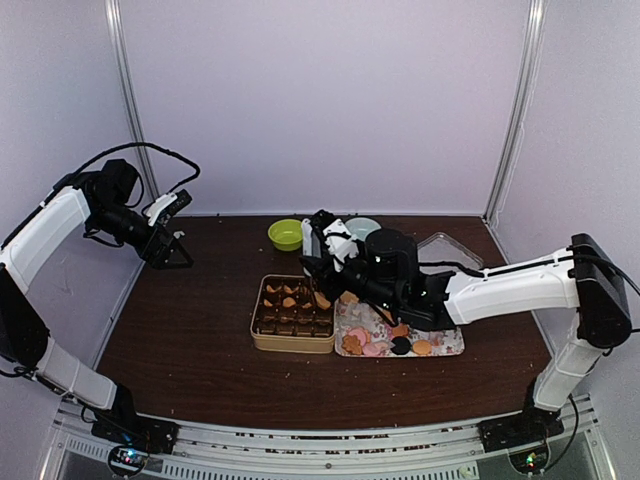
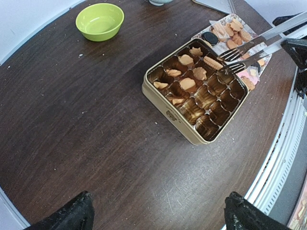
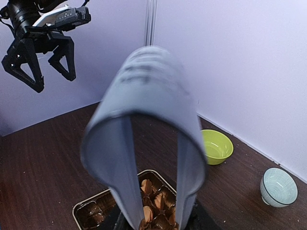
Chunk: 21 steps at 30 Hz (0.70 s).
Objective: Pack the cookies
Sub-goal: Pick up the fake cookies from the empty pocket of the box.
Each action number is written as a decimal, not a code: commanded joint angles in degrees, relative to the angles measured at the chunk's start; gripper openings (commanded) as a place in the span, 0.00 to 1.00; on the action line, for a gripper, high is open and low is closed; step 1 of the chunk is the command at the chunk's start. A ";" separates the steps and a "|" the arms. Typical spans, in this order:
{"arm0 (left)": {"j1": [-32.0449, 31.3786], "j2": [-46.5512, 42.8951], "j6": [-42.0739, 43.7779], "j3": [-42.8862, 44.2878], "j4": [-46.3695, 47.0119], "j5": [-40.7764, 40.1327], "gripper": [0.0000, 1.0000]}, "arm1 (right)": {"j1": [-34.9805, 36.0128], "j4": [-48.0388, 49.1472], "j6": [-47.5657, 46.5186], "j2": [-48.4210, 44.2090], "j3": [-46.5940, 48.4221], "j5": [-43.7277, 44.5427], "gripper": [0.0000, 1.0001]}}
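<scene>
Backdrop: plain pale lilac walls (image 1: 320, 100), matt, joined by white metal posts (image 1: 128, 110).
Table (image 1: 180, 330): dark brown wood grain, dull, flecked with pale crumbs.
Tin (image 2: 160, 103): square with rounded corners, dull gold metal, lined with a glossy dark brown plastic tray of fluted cups (image 2: 211, 112).
Cookies (image 2: 187, 84): small, flat and tan-orange, some star-like, some oval. Several are set in the tin's far cups. The rest are heaped on the mat, with pink ones and one round black cookie (image 2: 209, 37) among them.
Mat (image 1: 450, 345): thin, flat and pale with a flowery print, laid just beside the tin.
Green bowl (image 1: 286, 234): round, glossy, smooth.
Blue bowl (image 3: 278, 187): pale and round, ringed with fine lines.
Tongs (image 3: 144, 96): one bent strip of grey metal, ended in fork-like tips.
Writing: some marks are seen on the bend of the tongs, too blurred to be read.
Right gripper (image 1: 340, 262): closed on the tongs, whose tips are lowered to a cup by the tin's right edge, in the second row from the far side. Whether a cookie is pinched cannot be told.
Left gripper (image 1: 175, 258): fingers spread wide and empty, raised over the far left of the table, well apart from the tin.
</scene>
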 commanded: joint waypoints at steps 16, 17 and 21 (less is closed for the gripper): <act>0.10 -0.96 0.66 1.78 -0.62 0.90 0.98 | 1.01 2.38 -3.77 4.00 3.67 4.47 0.34; 0.10 -0.97 0.72 1.78 -0.74 0.95 0.97 | 1.10 2.34 -3.74 4.05 3.71 4.28 0.33; 0.10 -0.92 1.02 1.80 -0.98 1.34 0.97 | 1.45 2.32 -3.89 4.06 3.82 3.61 0.33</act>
